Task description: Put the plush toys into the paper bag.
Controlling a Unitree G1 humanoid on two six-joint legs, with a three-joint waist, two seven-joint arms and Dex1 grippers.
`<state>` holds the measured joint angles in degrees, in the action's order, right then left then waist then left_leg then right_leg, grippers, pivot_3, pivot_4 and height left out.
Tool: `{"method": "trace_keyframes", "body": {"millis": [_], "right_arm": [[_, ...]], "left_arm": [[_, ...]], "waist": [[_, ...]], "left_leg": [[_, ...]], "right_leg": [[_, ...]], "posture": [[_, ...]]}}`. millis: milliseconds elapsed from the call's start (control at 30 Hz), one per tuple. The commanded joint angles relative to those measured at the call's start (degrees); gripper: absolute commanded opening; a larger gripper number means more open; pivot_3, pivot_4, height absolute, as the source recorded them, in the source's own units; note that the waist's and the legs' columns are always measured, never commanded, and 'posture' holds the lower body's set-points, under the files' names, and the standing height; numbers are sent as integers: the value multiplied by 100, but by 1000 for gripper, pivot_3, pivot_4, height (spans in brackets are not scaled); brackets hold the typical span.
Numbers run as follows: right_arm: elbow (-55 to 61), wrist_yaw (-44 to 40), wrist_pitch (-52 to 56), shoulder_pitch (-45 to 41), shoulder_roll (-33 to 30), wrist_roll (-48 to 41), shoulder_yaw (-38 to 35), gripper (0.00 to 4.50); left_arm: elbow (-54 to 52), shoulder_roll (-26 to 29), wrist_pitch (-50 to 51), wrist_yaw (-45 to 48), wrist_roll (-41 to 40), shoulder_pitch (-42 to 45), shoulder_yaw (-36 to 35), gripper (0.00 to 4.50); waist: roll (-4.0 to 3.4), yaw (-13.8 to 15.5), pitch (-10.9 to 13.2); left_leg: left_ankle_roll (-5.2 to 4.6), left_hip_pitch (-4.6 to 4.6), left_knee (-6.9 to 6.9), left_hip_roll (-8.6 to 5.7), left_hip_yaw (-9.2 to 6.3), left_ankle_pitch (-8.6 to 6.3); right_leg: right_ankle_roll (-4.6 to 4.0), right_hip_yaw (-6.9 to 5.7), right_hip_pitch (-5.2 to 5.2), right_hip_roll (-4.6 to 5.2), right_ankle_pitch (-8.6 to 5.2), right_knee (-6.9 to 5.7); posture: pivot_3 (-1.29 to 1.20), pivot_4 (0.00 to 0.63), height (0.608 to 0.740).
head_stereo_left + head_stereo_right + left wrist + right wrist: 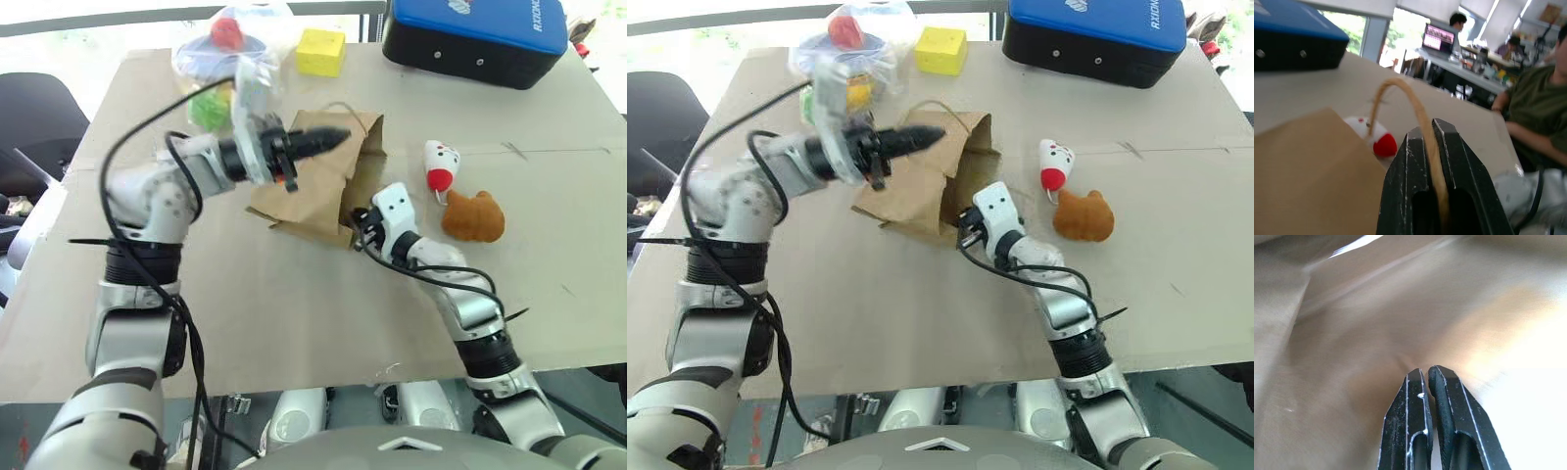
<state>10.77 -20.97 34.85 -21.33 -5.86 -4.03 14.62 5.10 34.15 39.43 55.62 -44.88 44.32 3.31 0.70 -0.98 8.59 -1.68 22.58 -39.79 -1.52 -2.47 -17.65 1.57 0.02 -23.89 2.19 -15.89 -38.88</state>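
Observation:
The brown paper bag (309,186) lies on its side in the middle of the table, its mouth toward the right. My left gripper (1429,129) hovers over the bag's top edge, shut on the bag's tan string handle (1400,88). My right gripper (1425,373) is shut with nothing in it, and its tips are inside the bag's mouth against the brown paper. Two plush toys lie on the table to the right of the bag, apart from both grippers: a white one with a red part (441,164) and a brown fuzzy one (472,217).
A yellow cube (320,51) and a clear plastic bag of toys (230,54) sit at the back of the table. A blue-and-black case (475,34) stands at the back right. People sit at desks beyond the table (1542,112).

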Motion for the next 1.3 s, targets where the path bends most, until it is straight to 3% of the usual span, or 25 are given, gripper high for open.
{"method": "trace_keyframes", "body": {"millis": [33, 100, 200, 300, 367, 467, 633, 833, 900, 933, 967, 1067, 1300], "right_arm": [[1085, -451, 404, -68, -459, -372, -301, 316], [1851, -637, 861, -82, -830, -656, -637, 871], [2981, -832, 1863, -133, -1545, -1216, -1422, 2167], [3314, -948, 2370, 41, -2425, -1261, -1828, 3714], [3204, -908, 2591, 219, -2871, -1198, -2052, 4421], [2515, -789, 2621, 437, -3239, -1001, -1937, 4421], [783, -679, 1852, 249, -3153, -559, -1264, 4421], [734, -857, 1611, 276, -3355, -471, -1192, 1649], [1141, -932, 1398, 527, -3382, -625, -1542, 570], [1455, -1005, 1250, 629, -3320, -822, -1820, 250], [1847, -1133, 1119, 710, -3264, -1066, -2068, 59], [2764, -1310, 1271, 601, -3200, -1598, -2273, 59], [2481, -1434, 948, -652, -3317, -962, -589, 59]], "left_arm": [[18, -134, -486, 150, 353, 133, -89, 0], [73, -230, -605, 155, 470, 134, -103, 0], [107, -329, -719, 228, 623, 136, -146, 0], [60, -359, -783, 320, 687, 113, -210, 0], [31, -351, -872, 339, 791, 93, -229, 0], [16, -410, -819, 270, 776, 120, -318, 0], [-40, -595, -737, 106, 740, 162, -405, 0], [-91, -766, -357, -268, 474, 285, -718, 0], [-133, -874, -195, -435, 348, 279, -834, 0], [-164, -923, -99, -512, 280, 270, -882, 0], [-203, -964, -3, -581, 224, 255, -919, 0], [-263, -1117, 285, -772, -13, 257, -1055, 0], [-411, -1465, 618, -1057, -269, 419, -1090, 0]], "waist": [[2, -13, 1], [-12, -6, 9], [-12, 22, 10], [-11, 30, 9], [-10, 34, 8], [-10, 30, 8], [-10, 12, 8], [-10, 33, 8], [-10, 46, 8], [-10, 68, 8], [-10, 74, 8], [-11, 42, 9], [-11, 25, 8]], "left_leg": [[0, 0, 0, 0, -8, 0], [9, 0, 1, -6, -41, 5], [8, 16, 1, -18, -61, 5], [7, 17, 1, -25, -79, 4], [7, 17, 2, -26, -85, 4], [7, 17, 2, -26, -85, 4], [7, 14, 1, -26, -82, 5], [7, 16, -16, -26, -83, 5], [7, 19, -25, -25, -87, 5], [7, 19, -26, -25, -88, 5], [7, 20, -27, -26, -89, 5], [7, 23, -29, -26, -91, 5], [7, 12, -32, -27, -102, 5]], "right_leg": [[0, 0, 0, -3, 0, 1], [0, 13, -4, -16, 0, 0], [0, 12, -15, -10, 0, 1], [0, 8, -13, -8, 0, 1], [0, 3, -12, -8, 0, 0], [0, 4, -11, -7, 0, -2], [0, 6, -10, -7, 0, -6], [1, 10, -7, -10, 0, -6], [1, 7, -3, -10, 1, -6], [1, 5, -1, -9, 1, -6], [2, 4, 1, -8, 1, -4], [2, 7, 0, -10, 1, -5], [2, 10, 2, -17, 1, -12]], "posture": [[0, 150, 740], [0, 150, 740], [0, 150, 740], [0, 150, 740], [0, 150, 740], [0, 150, 740], [0, 150, 740], [0, 150, 740], [0, 150, 740], [0, 150, 740], [0, 150, 740], [0, 150, 740], [0, 150, 740]]}}
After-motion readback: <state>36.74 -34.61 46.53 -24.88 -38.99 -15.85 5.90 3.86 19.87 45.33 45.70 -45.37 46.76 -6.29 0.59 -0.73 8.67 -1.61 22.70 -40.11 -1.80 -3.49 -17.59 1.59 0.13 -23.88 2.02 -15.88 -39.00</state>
